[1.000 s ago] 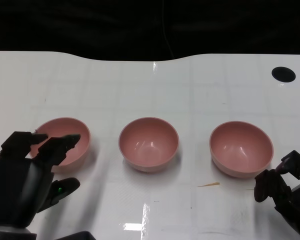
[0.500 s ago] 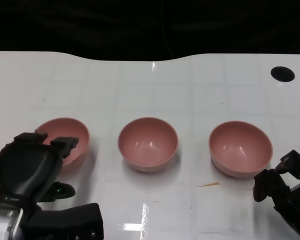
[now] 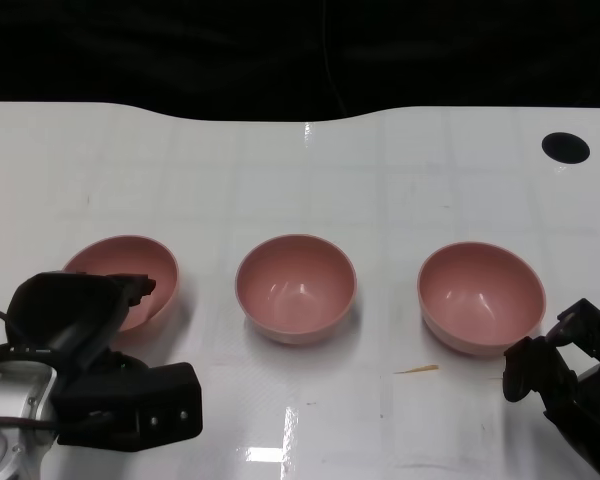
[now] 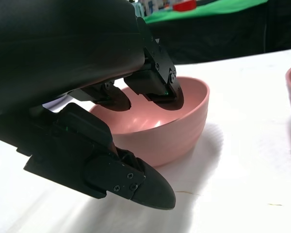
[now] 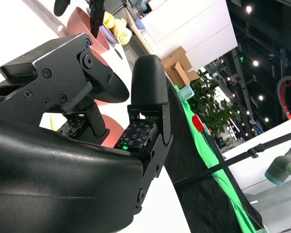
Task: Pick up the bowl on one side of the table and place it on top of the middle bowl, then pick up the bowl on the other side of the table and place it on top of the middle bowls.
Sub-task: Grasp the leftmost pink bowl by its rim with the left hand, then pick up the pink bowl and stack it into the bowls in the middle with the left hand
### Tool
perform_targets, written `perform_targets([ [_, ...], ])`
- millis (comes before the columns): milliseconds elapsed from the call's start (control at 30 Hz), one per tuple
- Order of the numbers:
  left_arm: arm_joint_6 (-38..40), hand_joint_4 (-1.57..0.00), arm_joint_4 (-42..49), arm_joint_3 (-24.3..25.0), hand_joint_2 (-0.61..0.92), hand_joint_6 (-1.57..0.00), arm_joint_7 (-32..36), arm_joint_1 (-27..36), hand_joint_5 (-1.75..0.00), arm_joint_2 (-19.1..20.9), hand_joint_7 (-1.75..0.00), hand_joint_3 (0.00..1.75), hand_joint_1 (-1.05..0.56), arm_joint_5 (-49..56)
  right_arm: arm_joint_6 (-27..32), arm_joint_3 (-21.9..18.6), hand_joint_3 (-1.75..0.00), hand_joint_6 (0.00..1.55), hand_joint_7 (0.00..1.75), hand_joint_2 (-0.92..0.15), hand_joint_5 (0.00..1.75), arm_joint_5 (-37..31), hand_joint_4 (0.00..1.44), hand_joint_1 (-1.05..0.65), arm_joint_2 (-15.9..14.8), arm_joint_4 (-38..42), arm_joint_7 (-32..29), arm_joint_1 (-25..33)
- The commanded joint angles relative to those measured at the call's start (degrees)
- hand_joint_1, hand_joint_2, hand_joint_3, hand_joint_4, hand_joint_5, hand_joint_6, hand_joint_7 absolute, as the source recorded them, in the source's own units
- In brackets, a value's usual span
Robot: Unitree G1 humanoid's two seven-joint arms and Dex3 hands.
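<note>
three bowls [image 3: 296, 287] abreast on table [image 3: 300, 160]

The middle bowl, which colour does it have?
The middle bowl is plain pink, seen best in the head view.

A robotics demonstration floor or lab hall, not a home. The work takes place on a glossy white table [image 3: 310, 170] with a cable port [image 3: 566, 148] near its far right corner, set against a black backdrop. The right wrist view takes in a high dark ceiling with spot lights [image 5: 248, 8], a green cloth [image 5: 218, 170] draped over a stand, a cardboard box [image 5: 177, 59], a potted plant [image 5: 208, 97] and part of a grey industrial robot arm [image 5: 287, 167].
</note>
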Motion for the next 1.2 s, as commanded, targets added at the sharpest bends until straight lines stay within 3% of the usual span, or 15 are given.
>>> perform_targets([
  [33, -1.1, -0.6, 4.2, -1.0, 0.92, -0.64, 1.8, -2.2, -0.02, 0.9, -0.02, 0.09, -0.78, -1.9, -0.8, -0.4, -1.17, 0.92, 1.24, -0.53, 1.67, 0.2, 0.91, -0.04, -0.3, 0.4, 0.3, -0.1],
  [300, -2.7, -0.61, 13.9, -4.7, 0.92, -0.66, 4.2, -8.2, -0.01, 0.7, -0.02, 0.16, -0.79, -3.3, 0.2, -0.2, -1.15, 0.94, 1.22, -0.54, 1.66, -0.2, 0.92, -0.05, -0.3, -0.6, -1.4, 0.2],
  [567, -3.2, -0.59, 21.2, -7.3, 0.92, -0.63, 0.0, -13.4, -0.01, -0.4, -0.01, 0.19, -0.7, -7.1, 0.1, -0.1, -1.13, 0.91, 1.24, -0.57, 1.68, 0.0, 0.89, -0.04, -0.4, -0.5, -0.9, 0.2],
  [700, -5.0, -0.67, 25.0, -8.1, 0.92, -0.7, -0.3, -15.3, -0.03, -1.0, -0.03, 0.14, -0.52, -9.1, 0.0, -0.1, -1.12, 0.91, 1.25, -0.58, 1.68, -0.2, 0.89, -0.03, -0.4, -0.7, -1.3, 0.4],
  [767, -6.1, -0.81, 27.2, -8.0, 0.92, -0.84, 0.0, -16.1, -0.06, -1.6, -0.06, 0.16, -0.3, -10.5, -0.1, -0.2, -1.12, 0.9, 1.25, -0.58, 1.68, 0.3, 0.89, -0.03, -0.4, -0.4, -0.7, 0.3],
  [900, -8.2, -1.0, 30.1, -8.0, 0.92, -1.0, 1.3, -16.8, -0.1, -2.2, -0.09, 0.22, -0.14, -12.7, 0.0, -0.3, -1.12, 0.91, 1.25, -0.57, 1.67, 0.2, 0.9, -0.04, -0.5, -0.7, -0.9, 0.5],
  [967, -8.7, -1.15, 30.6, -8.1, 0.92, -1.09, 1.6, -16.8, -0.18, -2.3, -0.1, 0.14, -0.12, -13.4, -0.1, -0.3, -1.12, 0.91, 1.25, -0.57, 1.67, 0.2, 0.9, -0.04, -0.6, -0.8, -0.7, 0.6],
  [1000, -9.3, -1.07, 30.8, -8.2, 0.92, -1.14, 2.3, -16.7, -0.58, -2.3, -0.14, 0.12, -0.11, -13.7, -0.1, -0.3, -1.12, 0.91, 1.25, -0.57, 1.67, 0.3, 0.89, -0.05, -0.6, -0.8, -0.6, 0.6],
  [1033, -10.0, -0.93, 30.8, -8.2, 0.92, -1.11, 3.1, -16.5, -1.01, -2.2, -0.31, 0.13, -0.1, -13.9, -0.1, -0.4, -1.13, 0.91, 1.25, -0.56, 1.67, 0.3, 0.89, -0.05, -0.6, -0.8, -0.5, 0.6],
  [1067, -10.6, -0.77, 30.9, -8.3, 0.92, -0.79, 3.8, -16.4, -1.45, -2.1, -1.01, 0.16, -0.08, -14.1, -0.1, -0.4, -1.13, 0.91, 1.25, -0.56, 1.67, 0.3, 0.89, -0.05, -0.7, -0.8, -0.5, 0.6],
  [1100, -11.1, -0.72, 30.8, -8.3, 0.92, -0.62, 4.4, -16.2, -1.59, -2.1, -1.36, 0.19, -0.08, -14.3, -0.1, -0.4, -1.13, 0.91, 1.25, -0.56, 1.67, 0.3, 0.89, -0.05, -0.7, -0.7, -0.4, 0.6],
  [1133, -11.7, -0.69, 30.5, -8.3, 0.92, -0.52, 5.1, -16.0, -1.67, -1.9, -1.55, 0.22, -0.09, -14.4, 0.0, -0.4, -1.13, 0.91, 1.25, -0.56, 1.67, 0.3, 0.89, -0.05, -0.8, -0.7, -0.4, 0.6],
  [1200, -12.4, -0.66, 29.5, -8.2, 0.92, -0.44, 5.8, -15.5, -1.73, -1.7, -1.7, 0.25, -0.09, -14.7, 0.3, -0.5, -1.14, 0.91, 1.25, -0.57, 1.68, 0.5, 0.89, -0.04, -1.0, -0.6, -0.2, 0.5],
])
